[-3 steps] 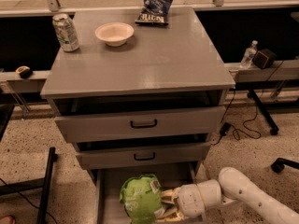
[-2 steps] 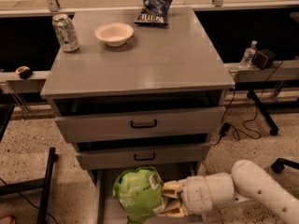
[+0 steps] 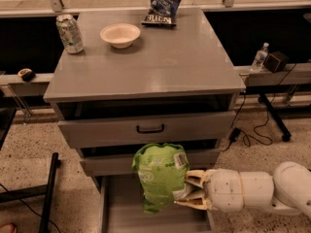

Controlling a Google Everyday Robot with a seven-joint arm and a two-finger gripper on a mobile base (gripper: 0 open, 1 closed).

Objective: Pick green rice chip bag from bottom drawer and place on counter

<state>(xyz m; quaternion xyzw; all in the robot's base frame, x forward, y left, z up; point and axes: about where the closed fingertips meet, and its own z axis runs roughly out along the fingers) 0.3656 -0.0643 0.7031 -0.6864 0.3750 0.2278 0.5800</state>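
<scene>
The green rice chip bag hangs upright in my gripper, lifted above the open bottom drawer and in front of the middle drawer. It is light green with a white barcode label at its upper right. The gripper comes in from the right on a white arm and is shut on the bag's right edge. The counter is the grey top of the cabinet, well above the bag.
On the counter stand a soda can at the back left, a white bowl and a dark blue chip bag at the back. The two upper drawers stand slightly open. A black stand leg is at left.
The gripper has lifted the green bag up out of the bottom drawer; the bag now hangs higher, in front of the middle drawer.
</scene>
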